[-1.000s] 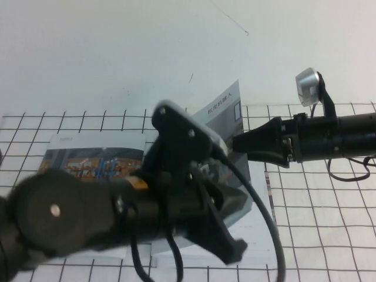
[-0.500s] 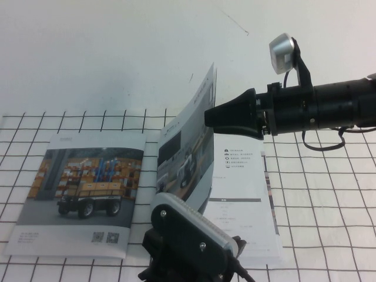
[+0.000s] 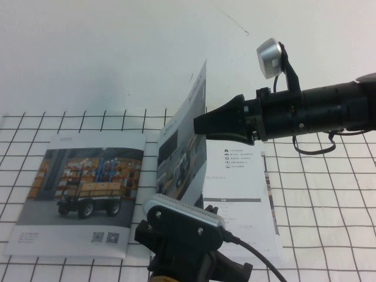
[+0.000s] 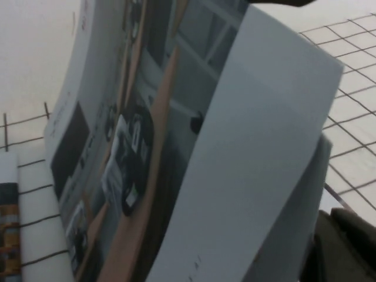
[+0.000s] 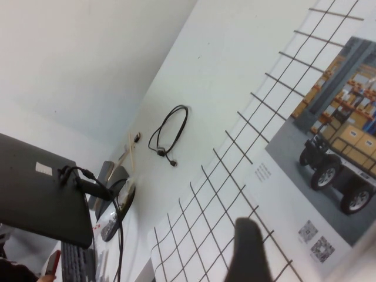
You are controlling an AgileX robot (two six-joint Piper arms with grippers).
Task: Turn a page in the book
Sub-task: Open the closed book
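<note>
I'm mid-turn: right gripper (image 3: 200, 124), jaws wide, is nudging the page (image 3: 183, 150) upright over the book (image 3: 241, 202); left gripper's jaws, low beside it, unreadable. Next, I'm pushing leftward.

Raised page (image 3: 187, 138) blocks right gripper (image 3: 198, 124) (leftward).

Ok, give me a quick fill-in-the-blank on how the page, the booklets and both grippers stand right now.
1. The page stands nearly ____ above the open book.
2. The right gripper reaches in from the robot's right and meets the page's ____ side.
3. The left gripper sits low at the ____ edge of the table, fingers hidden.
4. The closed booklet lies on the book's ____.

Missing words: upright; white; near; left
</note>
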